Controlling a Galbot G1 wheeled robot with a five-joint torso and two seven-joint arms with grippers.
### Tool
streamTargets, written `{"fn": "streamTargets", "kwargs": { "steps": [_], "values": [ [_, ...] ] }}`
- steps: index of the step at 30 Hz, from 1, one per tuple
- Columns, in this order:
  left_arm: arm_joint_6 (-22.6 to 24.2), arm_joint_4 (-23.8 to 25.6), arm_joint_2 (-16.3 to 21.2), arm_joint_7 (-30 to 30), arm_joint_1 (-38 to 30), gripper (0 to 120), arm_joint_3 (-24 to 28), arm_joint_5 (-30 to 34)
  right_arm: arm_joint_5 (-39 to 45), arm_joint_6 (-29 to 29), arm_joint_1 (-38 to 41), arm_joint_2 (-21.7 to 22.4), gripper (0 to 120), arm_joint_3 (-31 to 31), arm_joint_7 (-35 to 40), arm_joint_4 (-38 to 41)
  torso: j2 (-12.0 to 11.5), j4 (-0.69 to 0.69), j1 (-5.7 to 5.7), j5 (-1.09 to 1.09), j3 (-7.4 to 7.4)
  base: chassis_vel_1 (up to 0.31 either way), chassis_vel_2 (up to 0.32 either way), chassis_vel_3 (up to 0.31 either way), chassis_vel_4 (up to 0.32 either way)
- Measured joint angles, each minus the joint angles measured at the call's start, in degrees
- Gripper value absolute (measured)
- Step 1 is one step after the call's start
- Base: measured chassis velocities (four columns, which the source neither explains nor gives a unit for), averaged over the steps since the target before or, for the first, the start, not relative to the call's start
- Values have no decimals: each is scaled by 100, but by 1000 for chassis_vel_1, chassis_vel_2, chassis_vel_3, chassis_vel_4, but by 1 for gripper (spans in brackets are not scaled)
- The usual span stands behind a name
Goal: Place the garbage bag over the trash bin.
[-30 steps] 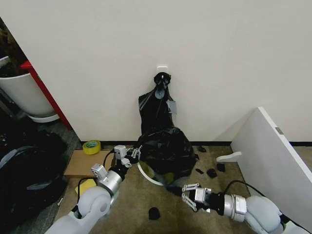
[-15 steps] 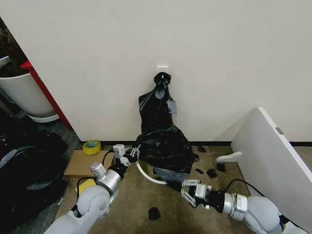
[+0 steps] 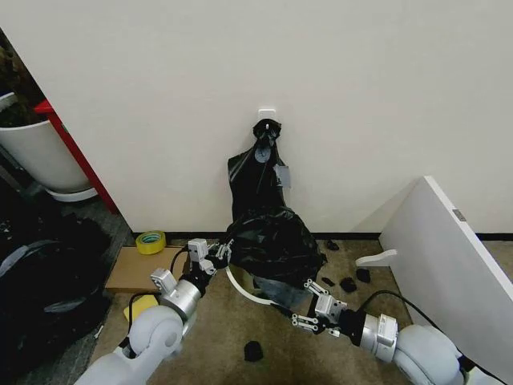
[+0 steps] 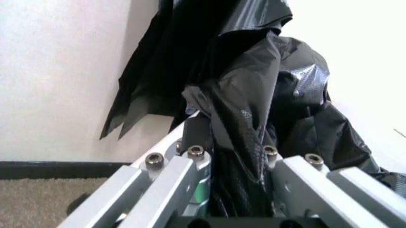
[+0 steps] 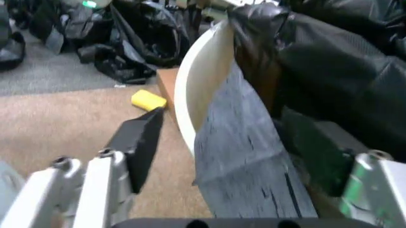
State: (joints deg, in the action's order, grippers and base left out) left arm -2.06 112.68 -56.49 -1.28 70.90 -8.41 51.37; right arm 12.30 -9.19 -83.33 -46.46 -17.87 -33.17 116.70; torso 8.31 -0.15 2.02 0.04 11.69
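**Black plastic half over the rim**

Head view: garbage bag point(image 3: 272, 245) drapes trash bin point(image 3: 240, 287) by the wall.

Left wrist view: left gripper point(image 4: 231, 159) is clamped on a bag fold.

Right wrist view: right gripper point(image 5: 222, 190) is spread wide at the partly covered rim, holding nothing. Likely next: catch the loose hem.

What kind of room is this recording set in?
Probably a storage or utility corner indoors: brown carpet floor against a bare white wall, a heap of dark bags, a tape roll on cardboard, and a white board leaning.
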Motion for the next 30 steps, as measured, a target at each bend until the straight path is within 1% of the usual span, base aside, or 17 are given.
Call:
{"fn": "streamTargets", "kwargs": {
  "steps": [1, 2, 4, 8, 11, 14, 15, 16, 17, 18, 19, 22, 23, 24, 26, 27, 30],
  "values": [
    [-1, 2, -2, 0, 0, 6, 0, -1, -44, -40, -1, -3, 78, -9, -23, -22, 0, 0, 0, 0, 0, 0, 0, 0, 0],
    [-1, 2, -2, 0, 0, 6, 0, -1, -44, -40, -1, -3, 78, -9, -23, -22, 0, 0, 0, 0, 0, 0, 0, 0, 0],
    [-1, 4, -7, 1, 0, 6, 0, -1, -174, -144, -10, -23, 87, -26, -48, -65, 0, 0, 0, 0, 0, 0, 0, 0, 0],
    [-2, 7, -12, 2, 0, 6, 3, -5, -632, -369, -10, -83, 98, -62, -37, -148, 0, 0, 0, 0, 0, 0, 0, 0, 0],
    [-2, 18, -13, 2, 4, 6, 5, -6, -803, -441, -19, -112, 100, -64, 17, -170, 0, 0, 0, 0, 0, 0, 0, 0, 0],
    [-1, 30, -10, 2, 10, 6, 5, -6, -860, -476, -37, -141, 89, -58, 68, -170, 0, 0, 0, 0, 0, 0, 0, 0, 0],
    [-1, 30, -9, 2, 10, 6, 4, -6, -860, -481, -37, -144, 87, -58, 63, -170, 0, 0, 0, 0, 0, 0, 0, 0, 0],
    [-2, 31, -7, 2, 12, 6, 1, -7, -860, -492, -36, -147, 82, -57, 53, -170, 0, 0, 0, 0, 0, 0, 0, 0, 0],
    [-2, 31, -7, 2, 12, 6, 1, -7, -860, -492, -36, -147, 82, -57, 53, -170, 0, 0, 0, 0, 0, 0, 0, 0, 0],
    [-1, 31, -6, 2, 13, 6, -2, -7, -860, -496, -36, -147, 78, -58, 52, -170, 0, 0, 0, 0, 0, 0, 0, 0, 0],
    [-1, 33, -6, 2, 17, 6, -5, -7, -859, -506, -36, -146, 72, -58, 52, -171, 0, 0, 0, 0, 0, 0, 0, 0, 0],
    [-2, 35, -13, 2, 28, 6, -6, -11, -853, -532, -34, -140, 58, -61, 44, -171, 0, 0, 0, 0, 0, 0, 0, 0, 0],
    [-1, 35, -14, 2, 30, 6, -6, -13, -850, -536, -33, -139, 57, -62, 43, -171, 0, 0, 0, 0, 0, 0, 0, 0, 0],
    [-1, 35, -17, 2, 34, 6, -6, -19, -842, -544, -32, -135, 51, -64, 41, -172, 0, 0, 0, 0, 0, 0, 0, 0, 0],
    [-1, 35, -17, 2, 36, 6, -6, -21, -840, -546, -32, -135, 50, -64, 40, -173, 0, 0, 0, 0, 0, 0, 0, 0, 0],
    [-1, 35, -18, 2, 43, 6, -6, -27, -836, -555, -30, -133, 44, -67, 39, -175, 0, 0, 0, 0, 0, 0, 0, 0, 0],
    [-2, 35, -18, 2, 46, 6, -6, -30, -832, -577, -23, -134, 30, -74, 39, -185, 0, 0, 0, 0, 0, 0, 0, 0, 0]
  ]
}}
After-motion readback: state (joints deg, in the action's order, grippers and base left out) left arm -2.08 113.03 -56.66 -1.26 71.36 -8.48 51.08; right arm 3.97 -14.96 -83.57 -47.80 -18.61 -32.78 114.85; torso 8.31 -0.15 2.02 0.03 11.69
